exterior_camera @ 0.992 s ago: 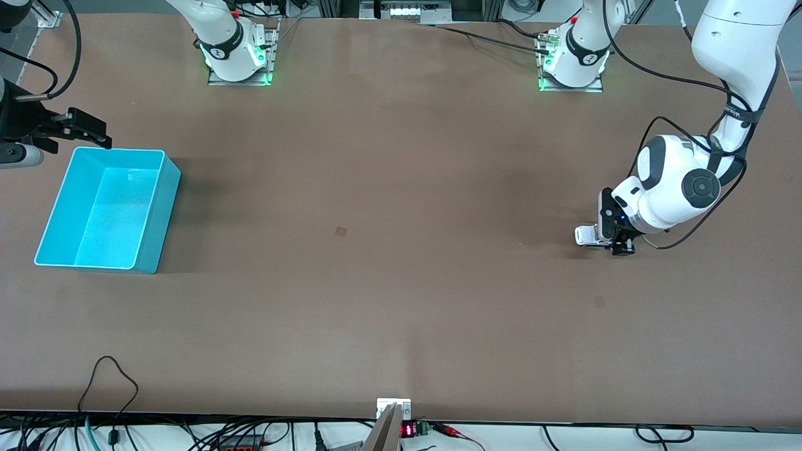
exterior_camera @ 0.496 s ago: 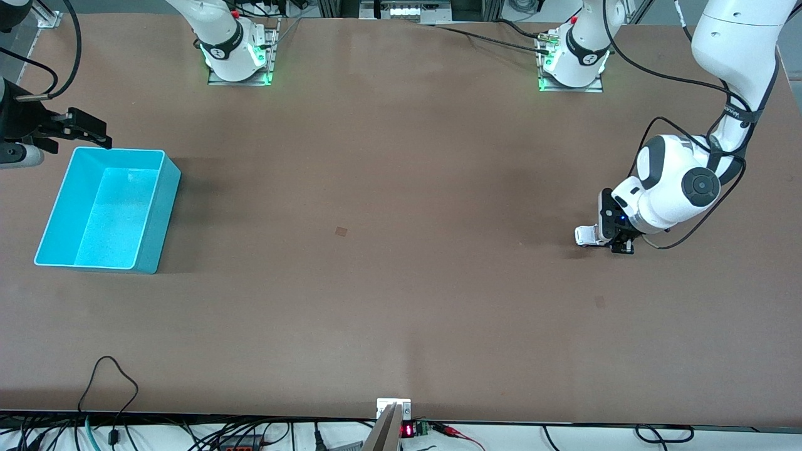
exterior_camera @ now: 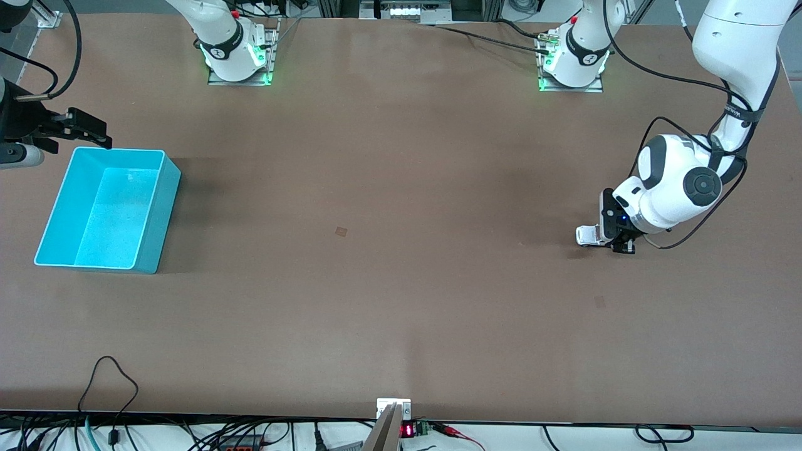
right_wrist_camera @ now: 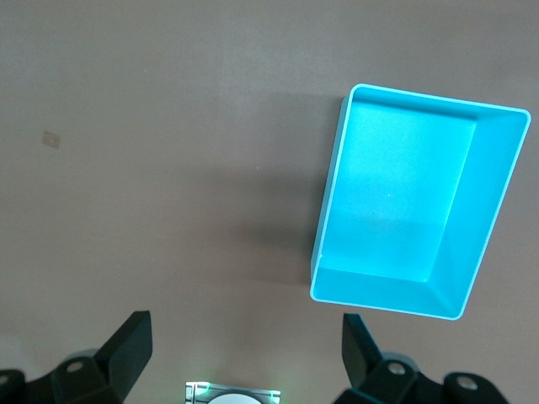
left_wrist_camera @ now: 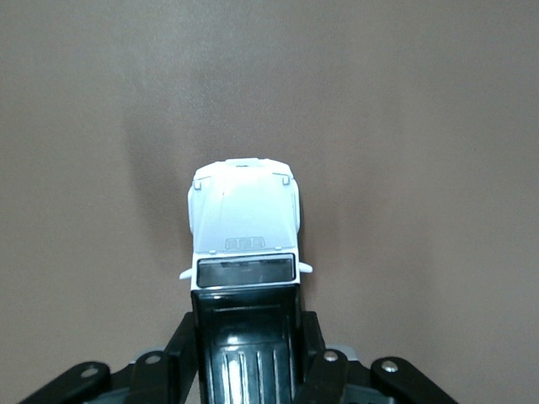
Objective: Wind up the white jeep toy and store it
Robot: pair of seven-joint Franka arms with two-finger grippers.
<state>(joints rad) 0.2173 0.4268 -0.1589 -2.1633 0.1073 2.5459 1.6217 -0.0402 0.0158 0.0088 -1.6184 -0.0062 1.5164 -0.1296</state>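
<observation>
White jeep toy (left_wrist_camera: 244,225) (rear hidden) is clamped by left gripper (exterior_camera: 617,241); right gripper (right_wrist_camera: 244,349) gapes empty.

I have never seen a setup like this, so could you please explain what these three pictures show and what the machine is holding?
These are two robot arms bolted to a brown table. The wide picture comes from a high camera facing them; the other two come from cameras on each arm's wrist, looking down past its fingers.

The left gripper is down at the table near the left arm's end, shut on the white jeep toy. Its wrist view shows the fingers clamping the black rear while the white hood sticks out ahead.

The right gripper waits open, up in the air beside the cyan bin, which stands at the right arm's end with nothing in it. The toy is meant to end up there.
</observation>
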